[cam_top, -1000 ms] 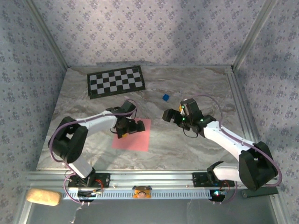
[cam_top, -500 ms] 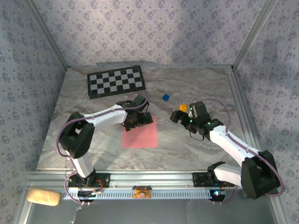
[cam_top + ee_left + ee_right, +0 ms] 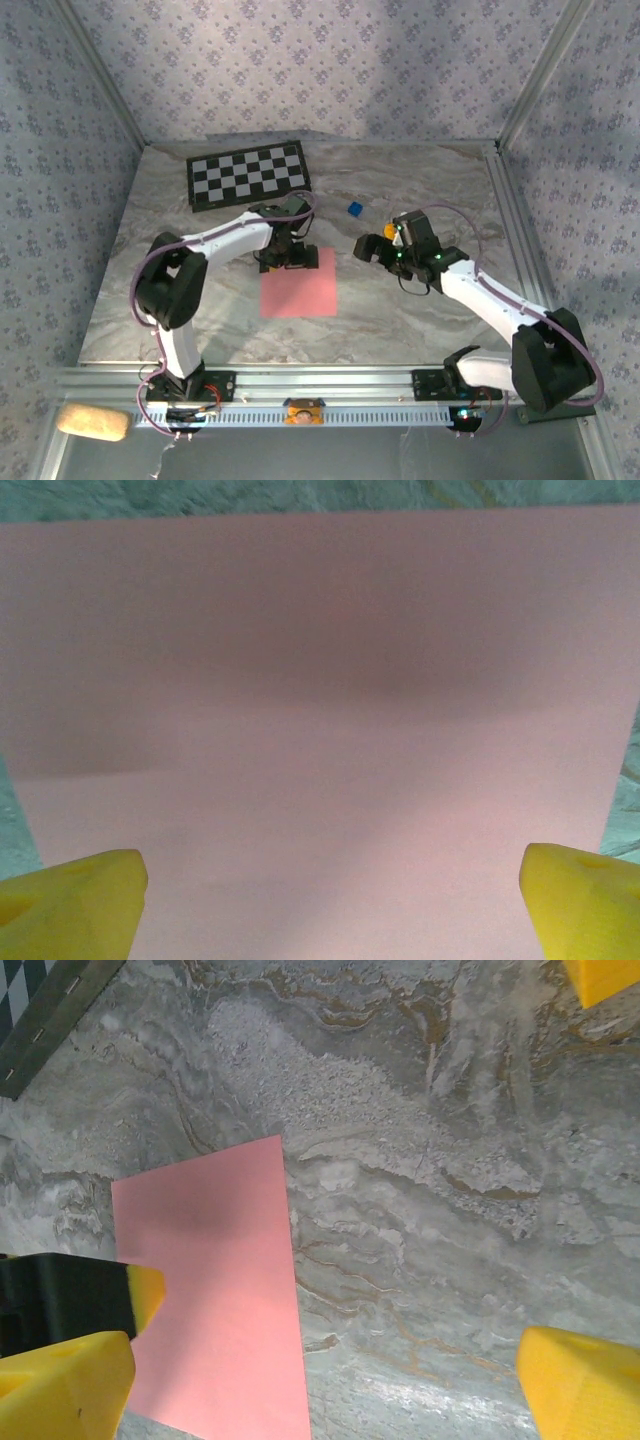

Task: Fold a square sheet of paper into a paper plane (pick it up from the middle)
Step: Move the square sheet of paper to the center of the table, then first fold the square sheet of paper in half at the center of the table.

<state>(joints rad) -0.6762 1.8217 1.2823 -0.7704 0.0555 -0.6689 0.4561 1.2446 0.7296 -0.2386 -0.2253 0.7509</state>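
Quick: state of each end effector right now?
Left end effector: open, over the pink paper, gripping nothing.
Right end effector: open, empty.

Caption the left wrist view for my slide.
Open left gripper poised over the flat square sheet of paper on the marble table.

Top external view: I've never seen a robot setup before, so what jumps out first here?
A flat salmon-pink square sheet of paper lies mid-table on the marbled table, with the left gripper open at its far edge. Behind it, a black-and-white checkerboard mat sits toward the far left. The right gripper hangs open to the sheet's right.
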